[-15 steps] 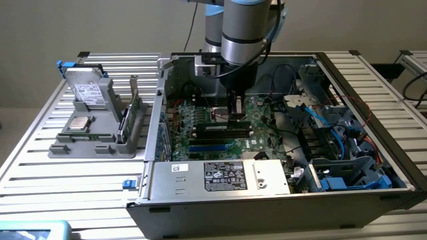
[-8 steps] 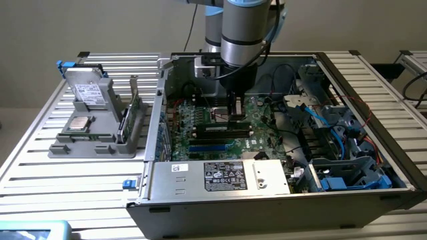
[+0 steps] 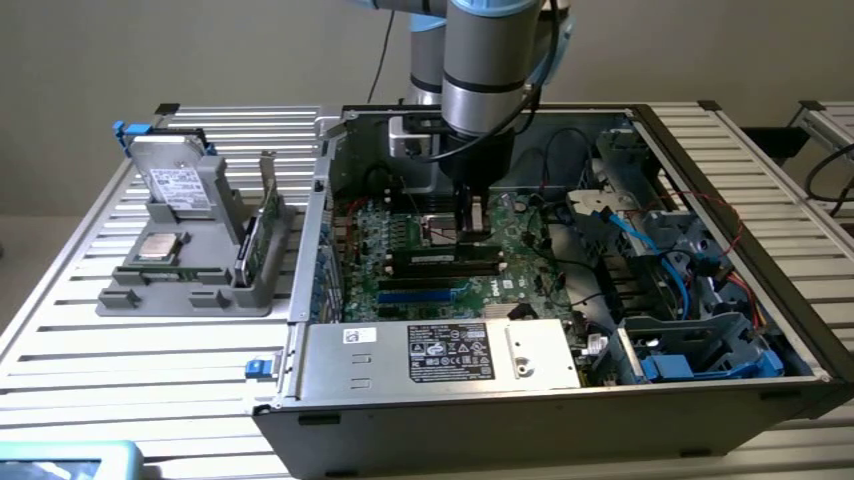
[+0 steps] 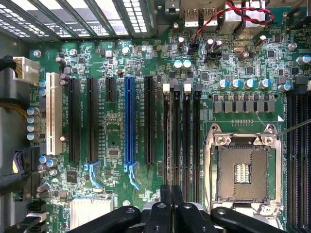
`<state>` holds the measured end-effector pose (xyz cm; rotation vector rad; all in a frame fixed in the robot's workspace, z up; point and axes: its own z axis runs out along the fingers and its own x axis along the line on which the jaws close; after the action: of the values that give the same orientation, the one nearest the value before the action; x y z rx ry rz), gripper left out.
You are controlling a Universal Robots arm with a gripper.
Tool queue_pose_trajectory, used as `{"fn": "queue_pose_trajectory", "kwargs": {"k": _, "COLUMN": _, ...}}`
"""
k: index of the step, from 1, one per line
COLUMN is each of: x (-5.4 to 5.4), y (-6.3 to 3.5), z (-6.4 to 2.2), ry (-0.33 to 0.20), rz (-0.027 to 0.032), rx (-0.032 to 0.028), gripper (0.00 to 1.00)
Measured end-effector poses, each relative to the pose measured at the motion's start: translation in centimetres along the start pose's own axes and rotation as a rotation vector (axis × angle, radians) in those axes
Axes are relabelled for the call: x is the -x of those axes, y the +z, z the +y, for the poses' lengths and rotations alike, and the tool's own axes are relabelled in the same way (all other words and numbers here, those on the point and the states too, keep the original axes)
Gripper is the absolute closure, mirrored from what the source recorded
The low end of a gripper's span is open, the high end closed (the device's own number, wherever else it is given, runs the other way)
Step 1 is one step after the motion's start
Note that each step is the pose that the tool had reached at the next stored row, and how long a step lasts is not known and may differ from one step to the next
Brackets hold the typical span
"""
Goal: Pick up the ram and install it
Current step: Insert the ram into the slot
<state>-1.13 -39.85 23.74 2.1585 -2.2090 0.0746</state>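
The gripper [image 4: 171, 195], its fingers pressed together with nothing visible between them, hangs over the black memory slots [image 4: 181, 141] inside the open computer case [image 3: 534, 425]. The ram [image 3: 274, 228] stands on edge in a memory slot inside the case, below the gripper in the exterior view. A silvery chip [image 3: 162, 246] lies in a grey holder outside the case, at nine o'clock from the ram.

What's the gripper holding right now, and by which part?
Nothing visible: the gripper is shut over the memory slots, no stick in its grip. What looks like the ram stands in one of the slots.
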Motion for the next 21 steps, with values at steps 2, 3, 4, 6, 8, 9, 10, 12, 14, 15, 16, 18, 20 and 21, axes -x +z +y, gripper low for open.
{"fn": "queue_pose_trajectory", "kwargs": {"k": 2, "x": 0.00, "y": 0.06, "z": 0.00, "ry": 0.000, "rz": 0.0000, "rx": -0.0001, "gripper": 0.88}}
{"fn": "queue_pose_trajectory", "kwargs": {"k": 3, "x": 0.00, "y": 0.07, "z": 0.00, "ry": 0.000, "rz": 0.0003, "rx": -0.0001, "gripper": 0.88}}
{"fn": "queue_pose_trajectory", "kwargs": {"k": 4, "x": 0.00, "y": 0.07, "z": 0.00, "ry": 0.000, "rz": 0.0004, "rx": 0.0000, "gripper": 0.88}}
{"fn": "queue_pose_trajectory", "kwargs": {"k": 6, "x": -0.01, "y": 0.12, "z": 0.00, "ry": 0.001, "rz": 0.0001, "rx": -0.0001, "gripper": 0.88}}
{"fn": "queue_pose_trajectory", "kwargs": {"k": 8, "x": 0.00, "y": 0.17, "z": 0.00, "ry": 0.001, "rz": 0.0006, "rx": 0.0000, "gripper": 0.88}}
{"fn": "queue_pose_trajectory", "kwargs": {"k": 9, "x": -0.01, "y": 0.17, "z": 0.00, "ry": 0.001, "rz": 0.0009, "rx": 0.0001, "gripper": 0.88}}
{"fn": "queue_pose_trajectory", "kwargs": {"k": 10, "x": 0.00, "y": 0.19, "z": 0.00, "ry": 0.001, "rz": 0.0011, "rx": 0.0000, "gripper": 0.88}}
{"fn": "queue_pose_trajectory", "kwargs": {"k": 12, "x": -0.01, "y": 0.21, "z": 0.00, "ry": 0.001, "rz": 0.0016, "rx": 0.0000, "gripper": 0.88}}
{"fn": "queue_pose_trajectory", "kwargs": {"k": 14, "x": -0.05, "y": 0.23, "z": 0.00, "ry": 0.001, "rz": 0.0015, "rx": -0.0001, "gripper": 0.88}}
{"fn": "queue_pose_trajectory", "kwargs": {"k": 15, "x": -0.05, "y": 0.23, "z": 0.00, "ry": 0.001, "rz": 0.0020, "rx": 0.0000, "gripper": 0.88}}
{"fn": "queue_pose_trajectory", "kwargs": {"k": 16, "x": -0.07, "y": 0.23, "z": 0.00, "ry": 0.001, "rz": 0.0021, "rx": -0.0001, "gripper": 0.88}}
{"fn": "queue_pose_trajectory", "kwargs": {"k": 18, "x": -0.11, "y": 0.24, "z": 0.00, "ry": 0.001, "rz": 0.0024, "rx": -0.0001, "gripper": 0.88}}
{"fn": "queue_pose_trajectory", "kwargs": {"k": 20, "x": -0.11, "y": 0.27, "z": -0.01, "ry": 0.001, "rz": 0.0032, "rx": -0.0001, "gripper": 0.88}}
{"fn": "queue_pose_trajectory", "kwargs": {"k": 21, "x": -0.11, "y": 0.30, "z": -0.01, "ry": 0.001, "rz": 0.0037, "rx": -0.0001, "gripper": 0.88}}
